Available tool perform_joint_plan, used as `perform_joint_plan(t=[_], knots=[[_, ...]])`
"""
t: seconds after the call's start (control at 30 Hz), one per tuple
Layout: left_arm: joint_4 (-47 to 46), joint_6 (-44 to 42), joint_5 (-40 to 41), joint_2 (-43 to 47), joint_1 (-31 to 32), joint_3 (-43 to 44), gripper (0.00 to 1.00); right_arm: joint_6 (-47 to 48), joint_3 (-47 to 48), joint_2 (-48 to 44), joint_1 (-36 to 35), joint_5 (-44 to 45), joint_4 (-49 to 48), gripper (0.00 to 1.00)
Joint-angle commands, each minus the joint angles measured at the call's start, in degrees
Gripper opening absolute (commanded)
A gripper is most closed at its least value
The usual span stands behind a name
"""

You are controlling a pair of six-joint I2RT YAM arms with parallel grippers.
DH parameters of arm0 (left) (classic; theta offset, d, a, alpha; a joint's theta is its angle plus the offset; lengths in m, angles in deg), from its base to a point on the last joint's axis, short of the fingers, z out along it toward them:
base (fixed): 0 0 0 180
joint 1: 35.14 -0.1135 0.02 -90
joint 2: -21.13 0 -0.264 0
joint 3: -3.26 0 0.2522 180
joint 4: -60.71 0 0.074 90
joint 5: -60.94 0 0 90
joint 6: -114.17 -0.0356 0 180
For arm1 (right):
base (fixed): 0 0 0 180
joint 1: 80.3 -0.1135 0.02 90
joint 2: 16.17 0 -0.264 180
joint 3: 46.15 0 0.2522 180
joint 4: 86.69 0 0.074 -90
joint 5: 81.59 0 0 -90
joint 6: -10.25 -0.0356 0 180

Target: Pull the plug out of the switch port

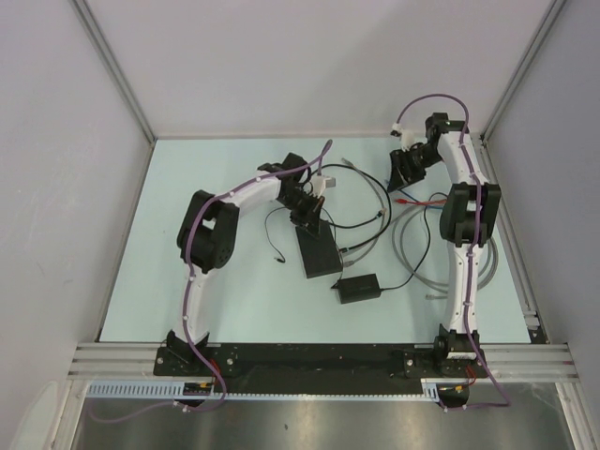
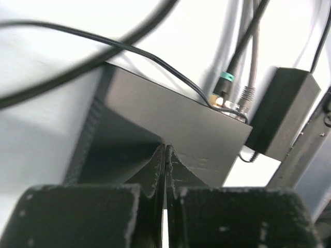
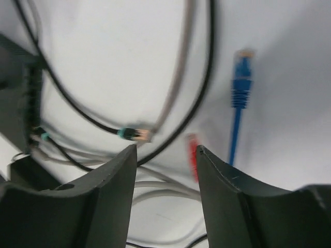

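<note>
Closest in, the left gripper [image 2: 165,149], jaws together, is bearing down on the switch [image 2: 170,113] at mid-tabletop [image 1: 187,309]. A teal plug [image 2: 225,82] is sitting in the port [image 2: 221,99] on the switch edge facing the tabletop's right edge, its long axis apparently pointing that way. The right gripper [image 3: 165,150], jaws apart and empty, is hovering near the far right corner, on that side.

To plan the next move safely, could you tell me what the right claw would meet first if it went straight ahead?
The right claw would probably meet the black cable or red plug lying between its open fingers; depth is unclear.
</note>
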Motion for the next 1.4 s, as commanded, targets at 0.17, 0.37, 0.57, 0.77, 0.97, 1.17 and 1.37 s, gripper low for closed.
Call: perform_joint_plan(t=[0.17,0.37,0.57,0.77,0.97,1.17,1.37], knots=[[-1.0,-3.7,0.4,2.8,-4.7,4.4,0.01,8.8,-17.5,-11.0,-9.5,-18.9,1.9,0.50],[-0.6,-4.5,1.5,6.8,-6.6,-2.8,0.01,14.3,-23.7,-8.7,-14.6,-18.2,5.3,0.38],[-1.8,-3.3,2.4,9.5,-7.5,-10.1,0.01,21.0,-24.1,-5.3,-17.2,-16.1,10.3,0.41],[-2.3,-2.2,2.9,8.9,-7.5,-14.7,0.01,21.3,-24.3,-3.4,-19.0,-15.6,9.9,0.46],[-2.4,-3.5,2.5,5.0,-7.5,-9.9,0.01,21.6,-24.1,-1.0,-20.1,-15.5,10.4,0.46],[-0.6,-4.8,1.2,-2.6,-7.5,2.0,0.01,22.0,-23.2,1.0,-20.4,-16.7,12.4,0.46],[1.0,-6.0,5.4,-3.7,-8.7,8.6,0.01,21.7,-23.2,0.9,-20.2,-16.6,12.4,0.46]])
